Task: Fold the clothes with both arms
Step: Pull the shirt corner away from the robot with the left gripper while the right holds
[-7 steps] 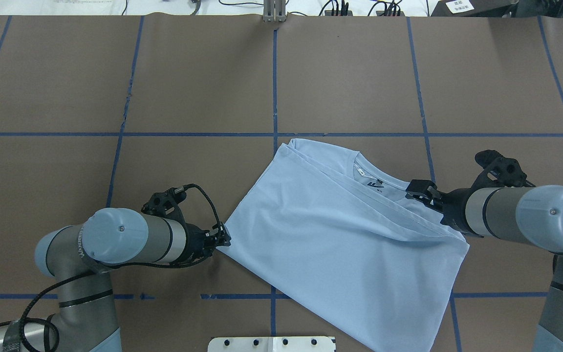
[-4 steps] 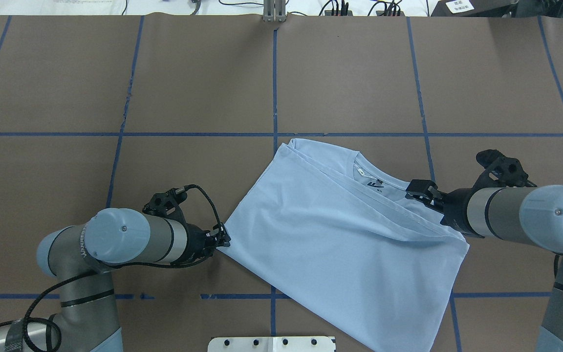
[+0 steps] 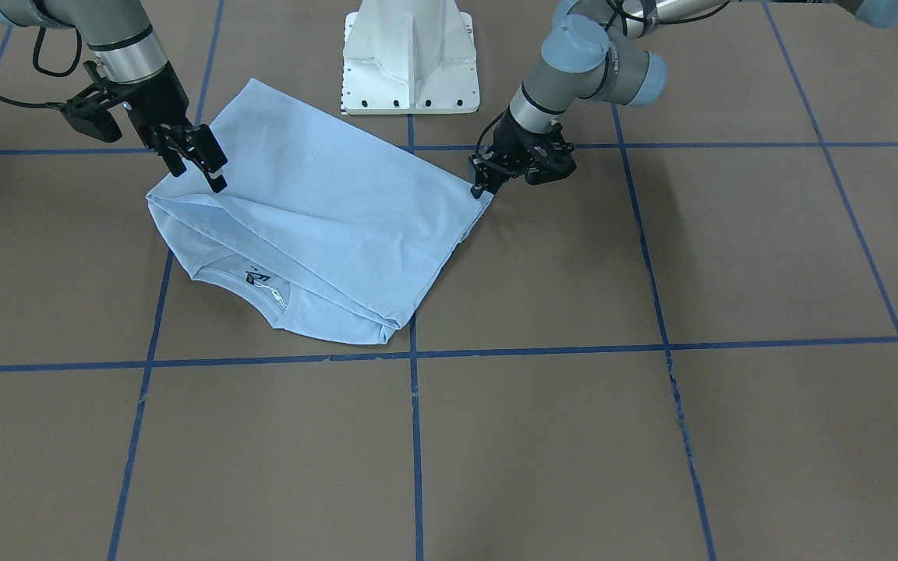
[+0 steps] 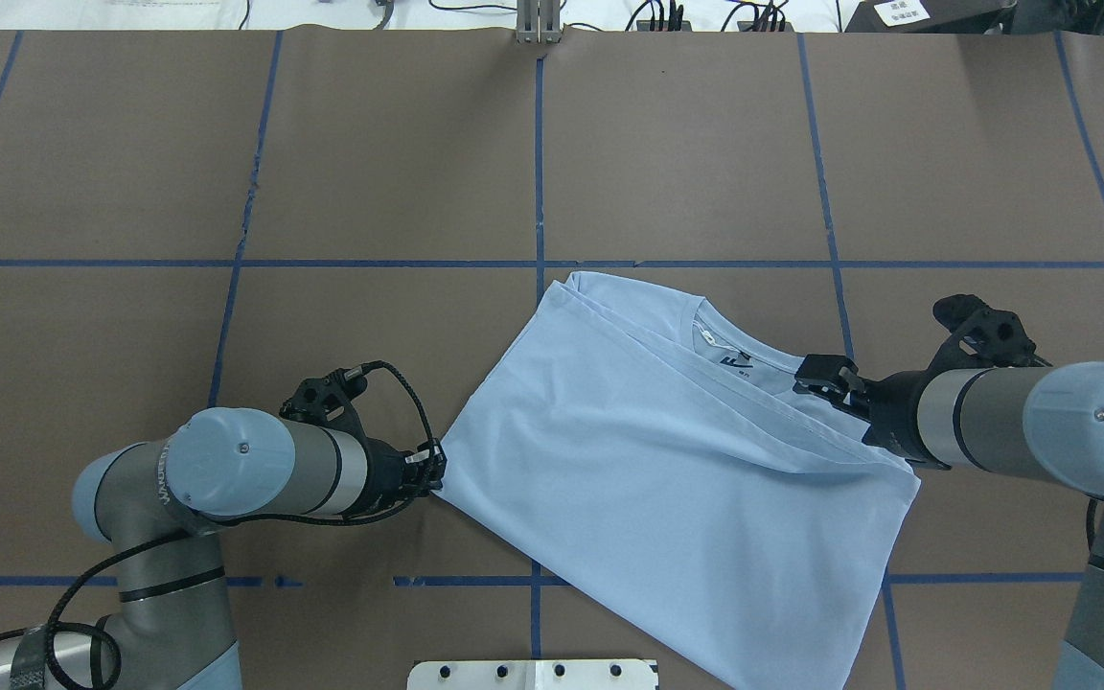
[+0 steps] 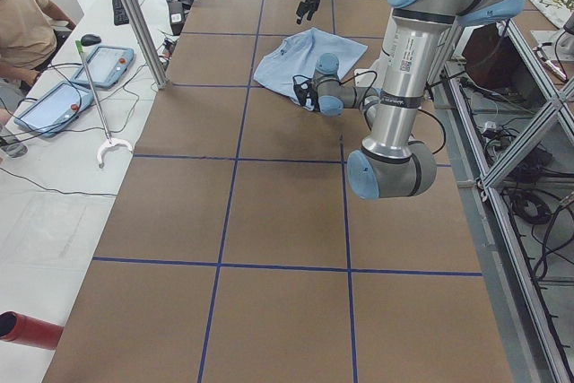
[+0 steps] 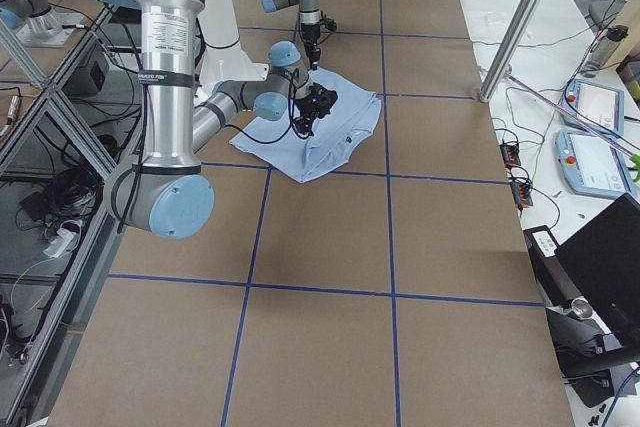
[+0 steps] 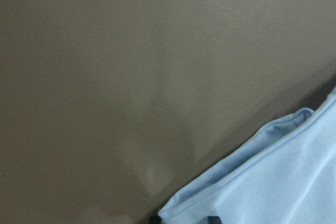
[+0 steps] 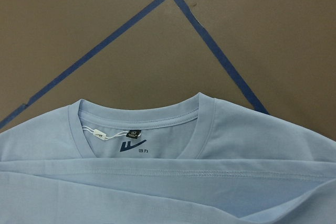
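The light blue t-shirt [image 4: 667, 479], lying folded on the counter [image 4: 370, 172] at the overhead view's lower centre, is likely handling as light, limp cloth best pinched at corners; the right pincer [image 4: 813, 372] is hovering apart over its right edge, and the left pincer [image 4: 429, 470] is still closing on its left corner.

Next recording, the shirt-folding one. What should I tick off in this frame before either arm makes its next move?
1. Left pincer at the t-shirt corner: ok.
2. Left pincer closed on that corner: not yet, its jaws are still closing.
3. Right pincer open, over the fold beside the collar: ok.
4. T-shirt square to the blue tape lines: not ok, it lies diagonally.
5. All cloth resting on the table: ok in the front-facing view.
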Robot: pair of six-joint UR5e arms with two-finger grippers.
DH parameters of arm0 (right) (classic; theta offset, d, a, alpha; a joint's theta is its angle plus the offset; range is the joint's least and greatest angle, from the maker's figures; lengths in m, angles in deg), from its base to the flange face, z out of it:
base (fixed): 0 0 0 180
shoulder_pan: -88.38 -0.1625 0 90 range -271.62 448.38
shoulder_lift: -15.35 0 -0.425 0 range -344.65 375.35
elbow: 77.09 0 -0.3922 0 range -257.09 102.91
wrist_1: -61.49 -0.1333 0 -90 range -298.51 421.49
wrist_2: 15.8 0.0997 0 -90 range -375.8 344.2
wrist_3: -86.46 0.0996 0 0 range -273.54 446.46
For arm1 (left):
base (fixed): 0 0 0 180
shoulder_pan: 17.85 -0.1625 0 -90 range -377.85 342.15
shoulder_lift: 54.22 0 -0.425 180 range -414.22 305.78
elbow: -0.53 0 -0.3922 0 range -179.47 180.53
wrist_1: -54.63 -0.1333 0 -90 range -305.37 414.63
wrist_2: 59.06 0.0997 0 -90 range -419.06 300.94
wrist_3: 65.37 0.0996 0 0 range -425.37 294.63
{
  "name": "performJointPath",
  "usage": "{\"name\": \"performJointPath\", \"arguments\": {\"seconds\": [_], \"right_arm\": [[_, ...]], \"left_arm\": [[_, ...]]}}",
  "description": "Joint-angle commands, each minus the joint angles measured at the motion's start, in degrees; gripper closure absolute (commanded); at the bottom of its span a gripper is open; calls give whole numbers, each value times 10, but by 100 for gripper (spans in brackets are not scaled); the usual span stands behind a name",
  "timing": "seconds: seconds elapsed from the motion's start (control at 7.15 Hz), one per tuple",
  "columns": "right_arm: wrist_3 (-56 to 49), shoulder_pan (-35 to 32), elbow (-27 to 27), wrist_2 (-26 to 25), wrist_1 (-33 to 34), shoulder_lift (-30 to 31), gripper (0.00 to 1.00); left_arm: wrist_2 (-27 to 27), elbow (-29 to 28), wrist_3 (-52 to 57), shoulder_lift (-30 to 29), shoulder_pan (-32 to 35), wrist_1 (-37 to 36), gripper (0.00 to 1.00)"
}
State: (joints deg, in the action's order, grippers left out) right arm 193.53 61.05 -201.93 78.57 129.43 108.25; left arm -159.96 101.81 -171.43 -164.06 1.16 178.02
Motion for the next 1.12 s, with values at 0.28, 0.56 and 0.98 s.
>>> {"name": "performJointPath", "arguments": {"seconds": [0.28, 0.56, 0.98], "right_arm": [[1, 1, 1, 3, 1, 0, 0], [3, 3, 0, 1, -5, -1, 0], [45, 18, 24, -8, -5, -48, 0]], "left_arm": [[10, 16, 66, 6, 45, -20, 100], [18, -11, 181, -11, 109, -17, 100], [18, -270, 201, -217, 234, 49, 100]]}}
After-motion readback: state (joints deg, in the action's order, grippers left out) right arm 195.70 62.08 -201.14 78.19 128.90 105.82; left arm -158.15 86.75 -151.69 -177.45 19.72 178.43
